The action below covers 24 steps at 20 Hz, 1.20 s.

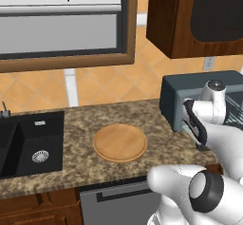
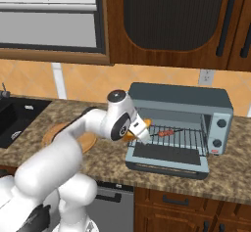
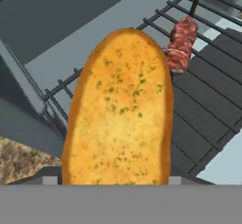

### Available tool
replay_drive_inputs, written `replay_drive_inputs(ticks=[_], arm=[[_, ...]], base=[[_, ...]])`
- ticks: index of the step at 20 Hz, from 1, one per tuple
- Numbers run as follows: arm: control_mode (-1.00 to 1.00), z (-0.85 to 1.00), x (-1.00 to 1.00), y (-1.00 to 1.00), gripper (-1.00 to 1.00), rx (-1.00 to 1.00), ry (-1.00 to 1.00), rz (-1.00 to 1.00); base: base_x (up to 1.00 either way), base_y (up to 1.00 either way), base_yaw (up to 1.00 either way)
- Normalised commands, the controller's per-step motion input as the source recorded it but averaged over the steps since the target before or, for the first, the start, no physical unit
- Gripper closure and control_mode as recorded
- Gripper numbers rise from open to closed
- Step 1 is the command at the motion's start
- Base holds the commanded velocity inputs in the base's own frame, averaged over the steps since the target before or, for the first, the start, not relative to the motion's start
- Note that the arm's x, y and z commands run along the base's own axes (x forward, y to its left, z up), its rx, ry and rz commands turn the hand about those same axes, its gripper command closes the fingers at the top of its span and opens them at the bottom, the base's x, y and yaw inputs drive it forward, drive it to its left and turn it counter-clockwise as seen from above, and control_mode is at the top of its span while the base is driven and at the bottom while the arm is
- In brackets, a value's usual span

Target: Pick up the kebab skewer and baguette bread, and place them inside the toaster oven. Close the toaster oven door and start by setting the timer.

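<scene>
The fingers [image 2: 143, 133] sit at the left front corner of the toaster oven [image 2: 180, 123], spread fairly wide around the baguette bread [image 3: 118, 109], which they hold. In the hand view the loaf stands straight up out of the grip, its golden crust flecked with green, running forward from the fingers over the wire rack [image 3: 198, 100]. The tips themselves are hidden under the loaf there, so exactly where they press on it is hard to make out.

Ahead of the fingers and a little to the side of the loaf's far end, the kebab skewer [image 3: 182, 43] lies on the wire rack, its reddish meat chunks close beside the bread but not clearly touching it. In the right base view it rests near the middle of the rack [image 2: 166, 133], inside the oven.

The toaster oven door [image 2: 166, 160] hangs down open, flat in front of the oven and below the fingers. Behind the fingers, back along the arm, a round wooden plate [image 1: 119, 142] lies on the speckled desk [image 1: 80, 134], with a dark sink [image 1: 28, 145] farther off beyond it.
</scene>
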Motion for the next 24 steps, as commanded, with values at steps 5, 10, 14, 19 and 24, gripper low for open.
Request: replay_drive_inputs(ticks=[5, 10, 14, 19, 24], arm=[[-1.0, 0.0, 0.36, -1.0, 1.0, -0.01, 0.0, -0.12], [-1.0, -0.09, 0.03, -0.97, 1.0, 0.02, 0.02, -0.01], [-1.0, -0.02, -0.05, -0.21, 1.0, 0.01, 0.0, -0.02], [-1.0, -0.06, 0.0, -0.28, 1.0, 0.0, 0.0, -0.04], [-1.0, -0.16, -0.04, -0.09, 1.0, 0.0, 0.0, -0.07]], base=[[0.0, 0.0, 0.0], [0.0, 0.0, 0.0], [0.0, 0.0, 0.0], [0.0, 0.0, 0.0], [0.0, 0.0, 0.0]])
